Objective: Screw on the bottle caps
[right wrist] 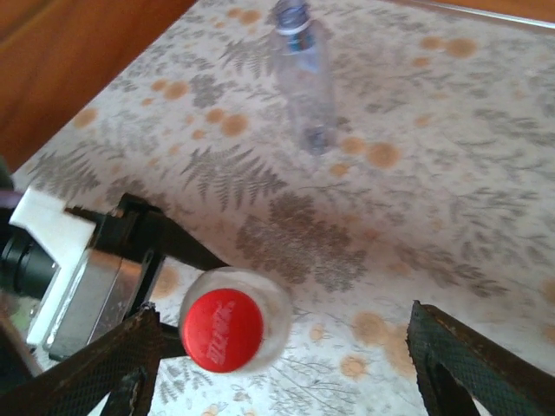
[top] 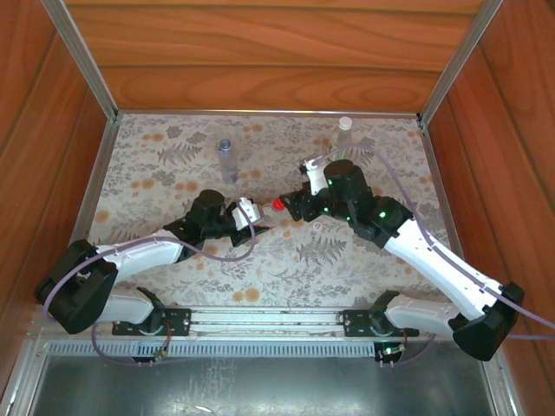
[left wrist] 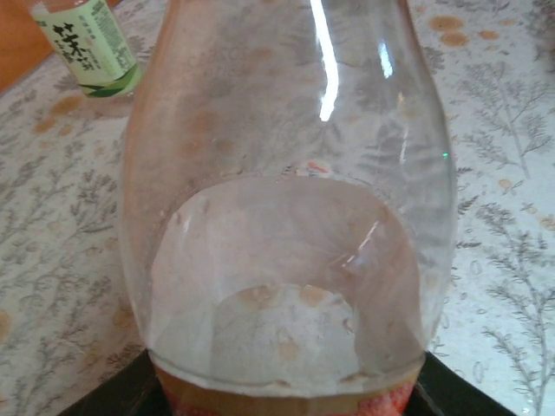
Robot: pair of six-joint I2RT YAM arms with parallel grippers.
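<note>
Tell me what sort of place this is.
Probably a boxed-in robot test cell: wood-panelled walls, aluminium frame posts, and a floral-cloth work surface.

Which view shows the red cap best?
Right wrist: the red cap faces the lens, large, on its bottle's mouth. Top external shows it as a tiny red dot mid-table. Left wrist shows that bottle's clear body.
</note>
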